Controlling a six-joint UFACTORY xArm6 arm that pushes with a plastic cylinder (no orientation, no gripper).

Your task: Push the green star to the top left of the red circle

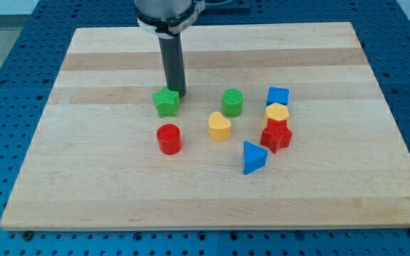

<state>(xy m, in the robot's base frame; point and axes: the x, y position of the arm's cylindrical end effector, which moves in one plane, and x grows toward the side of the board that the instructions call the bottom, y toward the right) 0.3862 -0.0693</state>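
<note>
Green star sits just above the red circle, near but apart, barely left of it. My tip touches the star's upper-right edge; no pincer fitted, so no grip state to record. Judged nearly done: a small leftward nudge remains. No containers on the wooden board.

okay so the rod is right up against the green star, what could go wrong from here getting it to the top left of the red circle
My tip sits at the upper right edge of the green star, which lies just above the red circle. A push from that side could drive the star down into the circle and shift it. Contact is off-centre, so the star may spin and slip off my tip. Pushing too far left would likely overshoot the spot.
</note>
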